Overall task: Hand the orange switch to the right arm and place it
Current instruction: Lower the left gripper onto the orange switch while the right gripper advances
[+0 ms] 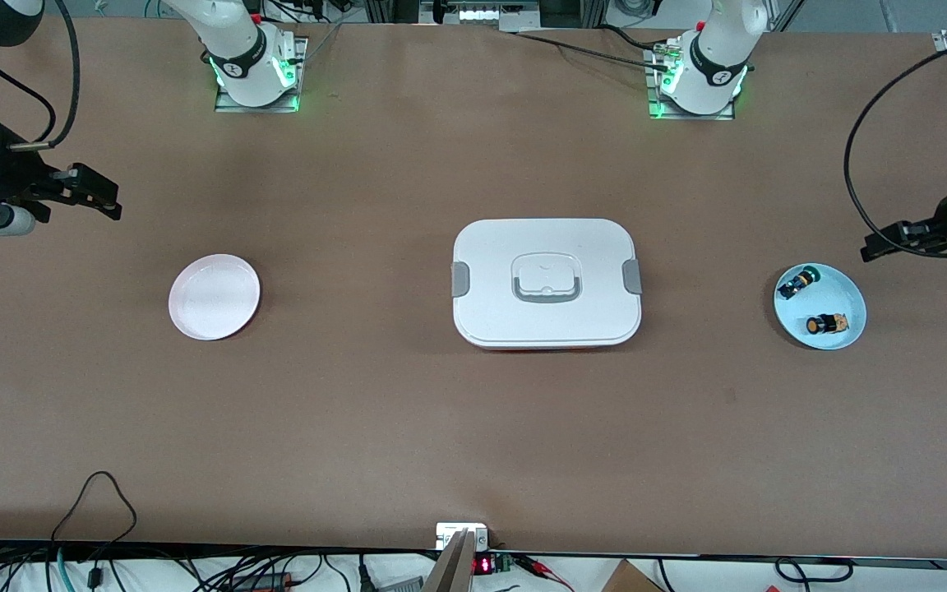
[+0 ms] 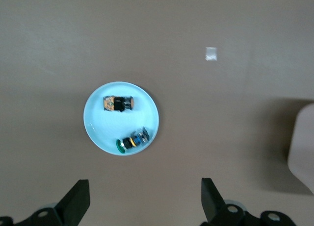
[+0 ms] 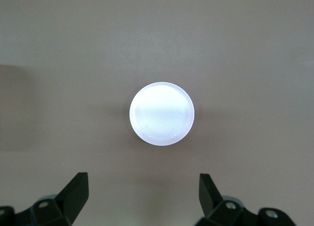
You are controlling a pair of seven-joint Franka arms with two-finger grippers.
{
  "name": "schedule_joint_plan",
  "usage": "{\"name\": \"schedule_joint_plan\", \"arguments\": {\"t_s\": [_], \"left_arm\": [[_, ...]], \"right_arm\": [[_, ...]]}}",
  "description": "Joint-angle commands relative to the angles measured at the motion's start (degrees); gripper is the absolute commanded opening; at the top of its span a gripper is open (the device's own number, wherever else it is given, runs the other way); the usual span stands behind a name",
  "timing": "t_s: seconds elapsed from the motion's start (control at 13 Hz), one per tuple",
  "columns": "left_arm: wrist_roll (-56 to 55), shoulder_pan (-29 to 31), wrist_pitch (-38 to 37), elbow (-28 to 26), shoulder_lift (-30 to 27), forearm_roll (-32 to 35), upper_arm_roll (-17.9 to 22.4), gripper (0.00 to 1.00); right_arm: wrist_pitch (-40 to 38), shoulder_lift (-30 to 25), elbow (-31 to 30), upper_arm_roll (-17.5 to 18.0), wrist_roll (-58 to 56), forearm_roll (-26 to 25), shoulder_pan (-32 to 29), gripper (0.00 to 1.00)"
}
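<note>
From my remote station I saw the brown surface (image 1: 408,427) laid out as follows, starting at the edge nearest the front camera. A pale blue dish (image 1: 847,289) sat toward the left arm's end of the surface. The orange switch (image 1: 825,324) lay on its side in the dish, in the part nearer the camera, its round orange cap pointing toward the middle of the surface. A black switch with a green cap (image 1: 796,282) lay in the same dish, farther from the camera and apart from the orange one. A white lidded box (image 1: 546,281) with grey side clips and a grey handle stood at the centre of the surface. A white round plate (image 1: 214,296) rested toward the right arm's end.

The left claw (image 1: 893,240) hung above the surface just beside the dish, its fingers spread wide and holding nothing; in the left wrist view both fingers (image 2: 76,201) framed bare surface short of the dish. The right claw (image 1: 99,193) hovered near the right arm's edge, likewise wide and unladen, apart from the plate.
</note>
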Motion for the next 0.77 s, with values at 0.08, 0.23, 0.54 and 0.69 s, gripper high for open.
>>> {"name": "schedule_joint_plan", "arguments": {"t_s": [0.08, 0.23, 0.54, 0.69], "left_arm": [[1.55, 3.88, 4.84, 0.87, 6.26, 0.28, -0.27, 1.0], [1.64, 4.68, 9.23, 0.09, 9.69, 0.28, -0.27, 1.0], [2.86, 6.26, 15.9, -2.1, 14.53, 0.19, -0.27, 1.0], [5.67, 6.44, 23.8, -7.1, 14.98, 0.11, -0.27, 1.0]], "right_arm": [[-0.99, 2.2, 1.51, 0.51, -0.49, 0.72, 0.13, 1.0], [-0.38, 3.6, 1.51, 0.6, -0.48, 0.9, 0.13, 1.0], [-0.37, 4.92, 1.51, 0.6, -0.48, 2.66, 0.13, 1.0], [-0.46, 5.54, 1.42, 0.69, 0.04, 2.83, 0.48, 1.0]]}}
